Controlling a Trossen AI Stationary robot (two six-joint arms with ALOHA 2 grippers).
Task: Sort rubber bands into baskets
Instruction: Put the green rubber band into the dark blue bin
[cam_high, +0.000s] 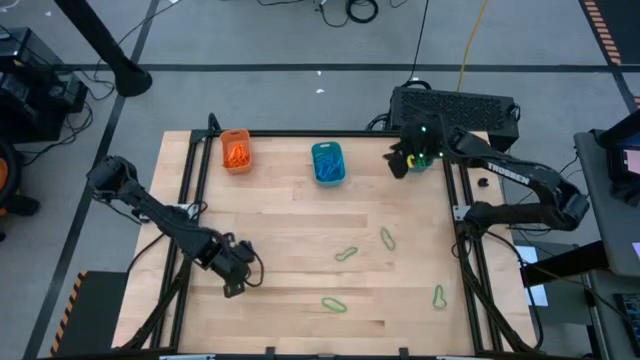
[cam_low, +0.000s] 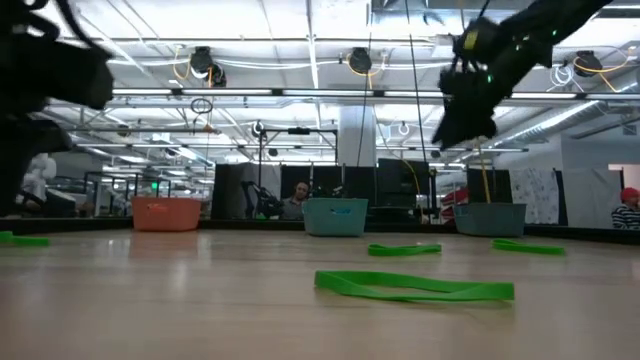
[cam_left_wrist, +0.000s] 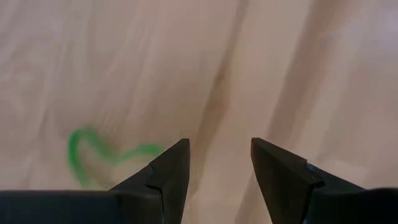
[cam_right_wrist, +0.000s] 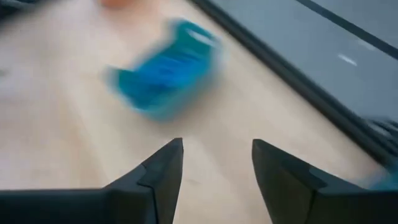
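Jaws on both grippers stand apart with nothing between them, as I read it from each wrist view. I take the middle teal basket (cam_high: 328, 163) as my landmark; it holds blue rubber bands and sits at the far edge of the wooden table (cam_high: 300, 230). I see the orange basket (cam_high: 236, 150), holding orange bands, to the left of the landmark along the same far edge. I see a third basket (cam_low: 490, 218) to the right of the landmark in the low view; in the high view it is mostly hidden under the right arm. The right gripper (cam_high: 402, 163) hangs above the table just right of the landmark, close to that third basket, and its wrist view shows the landmark basket (cam_right_wrist: 165, 71) ahead of the open fingers. The left gripper (cam_high: 240, 275) sits low over the table, well toward the near-left of the landmark. Its wrist view shows one green rubber band (cam_left_wrist: 102, 155) on the wood beside the left finger, not touching it. I count five green bands lying loose on the table on the near side of the landmark: (cam_high: 346, 254), (cam_high: 387, 238), (cam_high: 334, 304), (cam_high: 438, 296).
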